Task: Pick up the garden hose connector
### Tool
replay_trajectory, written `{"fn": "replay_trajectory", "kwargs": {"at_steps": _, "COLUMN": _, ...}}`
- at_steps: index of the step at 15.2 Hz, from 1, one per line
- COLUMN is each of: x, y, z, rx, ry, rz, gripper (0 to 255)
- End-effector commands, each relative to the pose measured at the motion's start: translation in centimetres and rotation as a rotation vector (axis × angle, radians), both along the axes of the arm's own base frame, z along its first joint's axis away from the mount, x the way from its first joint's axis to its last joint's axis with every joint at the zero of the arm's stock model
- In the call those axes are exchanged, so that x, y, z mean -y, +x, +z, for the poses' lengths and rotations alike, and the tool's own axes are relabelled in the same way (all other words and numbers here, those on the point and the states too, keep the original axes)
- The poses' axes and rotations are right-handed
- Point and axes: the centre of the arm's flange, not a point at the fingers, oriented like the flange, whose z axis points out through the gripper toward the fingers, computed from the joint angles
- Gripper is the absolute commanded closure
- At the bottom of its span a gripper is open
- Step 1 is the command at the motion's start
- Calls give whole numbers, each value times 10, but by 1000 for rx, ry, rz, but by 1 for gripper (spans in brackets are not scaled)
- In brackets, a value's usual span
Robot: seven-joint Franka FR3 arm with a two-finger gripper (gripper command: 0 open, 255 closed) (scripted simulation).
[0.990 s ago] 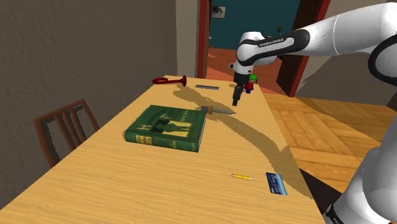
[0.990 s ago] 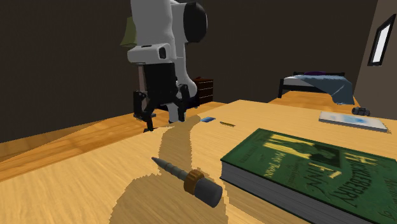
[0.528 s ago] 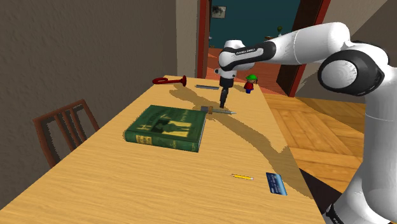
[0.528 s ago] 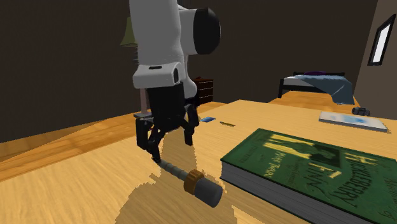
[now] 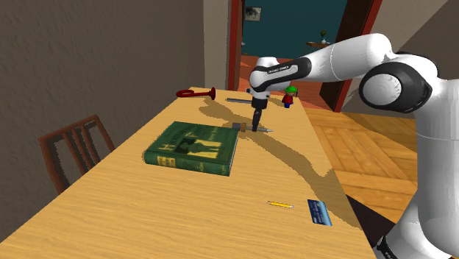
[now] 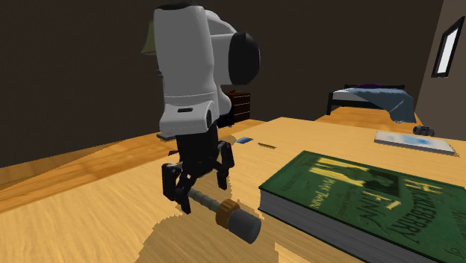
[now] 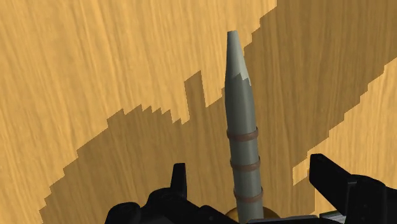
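Lowered hand [image 6: 200,190] straddles hose connector [image 6: 224,211], fingers [image 7: 337,181] open, seemingly not touching.

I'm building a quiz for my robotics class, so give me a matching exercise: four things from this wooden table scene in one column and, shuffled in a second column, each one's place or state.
Things:
1. thick green hardcover book
2. grey tapered garden hose connector with a brown ring
3. short yellow pencil
4. black two-finger gripper

Places or states:
A. open, low over the table
B. beside the blue card
C. lying flat mid-table
D. between the fingers, untouched

Pairs: 1-C, 2-D, 3-B, 4-A.
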Motion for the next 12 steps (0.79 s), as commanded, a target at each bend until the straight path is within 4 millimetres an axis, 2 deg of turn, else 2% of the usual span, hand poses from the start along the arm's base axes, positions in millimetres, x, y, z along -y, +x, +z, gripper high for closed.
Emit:
{"fn": "replay_trajectory", "kwargs": {"at_steps": 1, "x": -1, "y": 1, "z": -3, "rx": 1, "ry": 0, "rz": 0, "gripper": 0}}
{"fn": "replay_trajectory", "kwargs": {"at_steps": 2, "x": -2, "y": 1, "z": -3, "rx": 1, "ry": 0, "rz": 0, "gripper": 255}}
{"fn": "replay_trajectory", "kwargs": {"at_steps": 11, "x": -1, "y": 1, "z": -3, "rx": 1, "ry": 0, "rz": 0, "gripper": 255}}
{"fn": "replay_trajectory", "kwargs": {"at_steps": 12, "x": -1, "y": 1, "z": 2, "rx": 1, "ry": 0, "rz": 0, "gripper": 255}}
